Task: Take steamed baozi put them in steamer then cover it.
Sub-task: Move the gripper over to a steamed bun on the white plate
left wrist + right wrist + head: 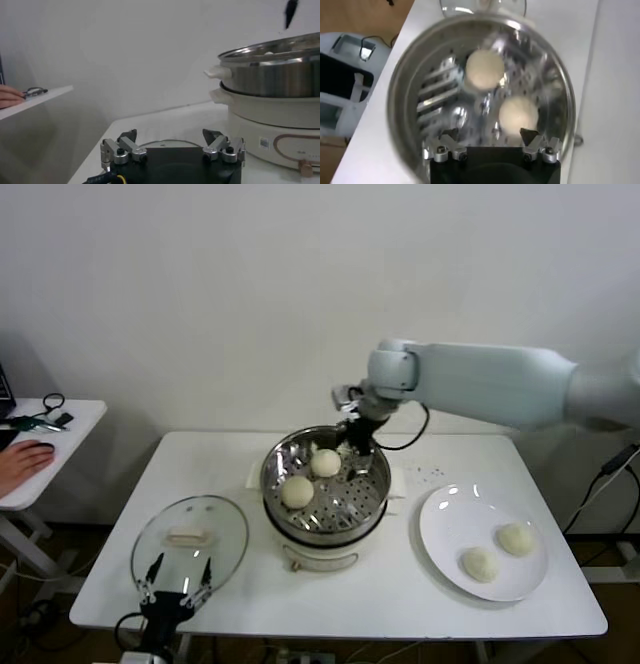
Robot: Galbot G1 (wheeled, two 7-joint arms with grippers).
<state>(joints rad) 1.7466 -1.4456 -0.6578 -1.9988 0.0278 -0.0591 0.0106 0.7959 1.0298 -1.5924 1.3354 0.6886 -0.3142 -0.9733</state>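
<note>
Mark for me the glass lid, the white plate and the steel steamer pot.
Round clear glass lid (pixel 190 539): head view, on its cream centre handle.
Flat white plate (pixel 450 524): head view, on a bare part beside the buns.
Shiny stainless-steel steamer pot (pixel 272 474): head view, on its left rim.

Lab: bare white wall (pixel 200 284), plain white table (pixel 400 584).

You're looking at a steamer (pixel 325 484) of shiny, mirror-like metal with a perforated tray, on a glossy white base, probably plastic. The baozi (pixel 297 491) look smooth and matt. The cover (pixel 190 541) is clear glass; the plate (pixel 445 524) is glossy white.
</note>
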